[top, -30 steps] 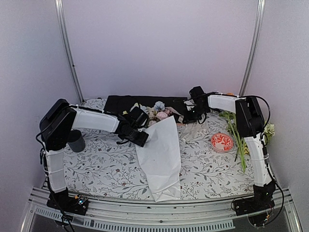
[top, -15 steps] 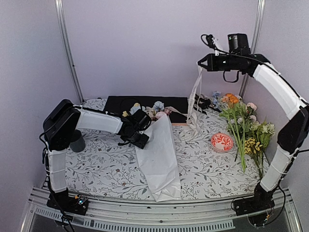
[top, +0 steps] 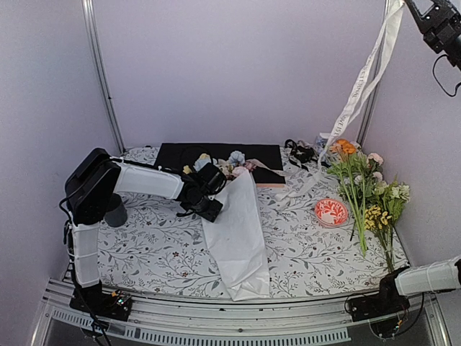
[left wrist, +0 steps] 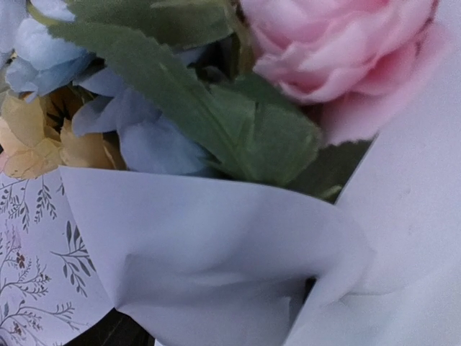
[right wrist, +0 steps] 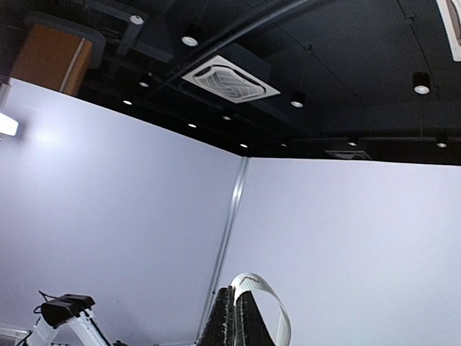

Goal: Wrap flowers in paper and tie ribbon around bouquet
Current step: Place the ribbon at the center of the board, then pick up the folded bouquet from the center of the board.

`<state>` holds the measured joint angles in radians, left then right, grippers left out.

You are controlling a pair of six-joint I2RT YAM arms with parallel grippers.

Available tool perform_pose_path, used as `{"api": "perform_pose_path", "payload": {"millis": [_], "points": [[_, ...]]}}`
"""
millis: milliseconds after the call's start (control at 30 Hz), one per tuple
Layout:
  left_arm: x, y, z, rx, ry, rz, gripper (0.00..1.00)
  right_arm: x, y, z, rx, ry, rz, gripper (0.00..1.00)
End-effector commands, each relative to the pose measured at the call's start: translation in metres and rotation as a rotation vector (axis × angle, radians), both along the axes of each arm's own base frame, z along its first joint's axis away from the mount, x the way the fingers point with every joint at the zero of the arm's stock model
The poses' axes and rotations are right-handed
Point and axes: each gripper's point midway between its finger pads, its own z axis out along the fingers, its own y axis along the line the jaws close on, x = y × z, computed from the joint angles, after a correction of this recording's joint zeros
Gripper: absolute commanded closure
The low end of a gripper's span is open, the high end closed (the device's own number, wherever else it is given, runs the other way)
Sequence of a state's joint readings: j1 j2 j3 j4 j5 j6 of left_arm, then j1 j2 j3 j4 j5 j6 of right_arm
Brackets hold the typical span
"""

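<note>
The bouquet (top: 238, 231), a white paper cone, lies in the middle of the table. Blue, pink and yellow flowers (top: 235, 164) show at its far end. My left gripper (top: 210, 203) presses against the cone's left side near the blooms, part open against the paper (left wrist: 216, 245); its fingers are hidden by it. The left wrist view is filled by a pink bloom (left wrist: 338, 50), green leaves and the paper's fold. My right gripper (top: 414, 7) is high at the top right, shut on the cream ribbon (top: 360, 83), which trails down to the table. Its shut fingers pinch a ribbon loop (right wrist: 270, 297).
A black sheet (top: 180, 153) lies at the back with a peach sheet's edge (top: 270, 184) beside it. Black ribbon (top: 299, 153), loose orange and yellow sprigs (top: 364, 194) and a red-and-white disc (top: 331, 211) are on the right. A dark cup (top: 114, 209) stands at left.
My right arm has risen from the back of the table to the top right corner, drawing the ribbon up with it. The left arm and bouquet have not moved.
</note>
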<state>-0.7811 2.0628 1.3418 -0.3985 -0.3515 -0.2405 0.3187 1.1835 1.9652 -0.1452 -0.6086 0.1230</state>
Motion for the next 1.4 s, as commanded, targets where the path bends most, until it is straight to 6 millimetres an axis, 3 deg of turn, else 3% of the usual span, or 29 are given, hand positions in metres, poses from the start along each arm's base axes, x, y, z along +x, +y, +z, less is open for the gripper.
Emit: {"api": "perform_pose_path", "payload": {"millis": [0,100,200,267,333,433,500,533,567,600,633,733,833,900,1033,1200,1267,1367], "points": [[-0.015,0.008,-0.031,0.082,0.067,-0.029,0.31,0.033,0.039,-0.055,-0.079,0.176,0.233,1.00],[-0.016,0.008,-0.031,0.082,0.067,-0.031,0.31,0.077,0.074,-0.140,-0.135,0.504,0.397,1.00],[-0.015,0.009,-0.031,0.084,0.066,-0.031,0.31,0.099,0.108,-0.236,-0.200,0.806,0.424,1.00],[-0.016,0.009,-0.031,0.085,0.066,-0.033,0.31,0.108,0.117,-0.301,-0.252,0.961,0.340,1.00],[-0.016,0.008,-0.031,0.084,0.069,-0.035,0.31,0.116,0.114,-0.375,-0.279,1.157,0.246,1.00],[-0.016,0.008,-0.032,0.084,0.071,-0.038,0.30,0.098,0.114,-0.488,-0.335,1.487,0.240,1.00],[-0.016,0.008,-0.031,0.085,0.070,-0.040,0.30,0.081,0.113,-0.545,-0.409,1.664,0.210,0.97],[-0.016,0.008,-0.031,0.087,0.069,-0.041,0.31,0.076,0.108,-0.568,-0.458,1.742,0.158,0.89],[-0.017,0.008,-0.031,0.089,0.069,-0.040,0.31,0.075,0.101,-0.583,-0.514,1.779,0.090,0.71],[-0.016,0.009,-0.031,0.090,0.070,-0.040,0.30,0.078,0.094,-0.588,-0.550,1.795,0.023,0.50],[-0.017,0.009,-0.031,0.091,0.070,-0.040,0.30,0.085,0.090,-0.585,-0.559,1.772,-0.024,0.37],[-0.017,0.011,-0.032,0.096,0.072,-0.036,0.31,0.106,0.100,-0.544,-0.503,1.618,-0.008,0.01],[-0.019,0.013,-0.034,0.100,0.075,-0.031,0.30,0.102,0.130,-0.505,-0.455,1.474,0.167,0.01],[-0.019,0.013,-0.035,0.099,0.077,-0.031,0.31,0.099,0.150,-0.496,-0.435,1.423,0.274,0.01],[-0.019,0.013,-0.035,0.104,0.079,-0.034,0.30,0.114,0.170,-0.526,-0.433,1.505,0.305,0.01],[-0.019,0.015,-0.035,0.114,0.077,-0.032,0.30,0.109,0.207,-0.552,-0.547,1.509,0.290,0.01],[-0.020,0.014,-0.037,0.115,0.081,-0.035,0.30,0.112,0.211,-0.567,-0.578,1.529,0.251,0.00],[-0.021,0.016,-0.039,0.117,0.086,-0.033,0.30,0.117,0.205,-0.586,-0.585,1.563,0.184,0.17]]}}
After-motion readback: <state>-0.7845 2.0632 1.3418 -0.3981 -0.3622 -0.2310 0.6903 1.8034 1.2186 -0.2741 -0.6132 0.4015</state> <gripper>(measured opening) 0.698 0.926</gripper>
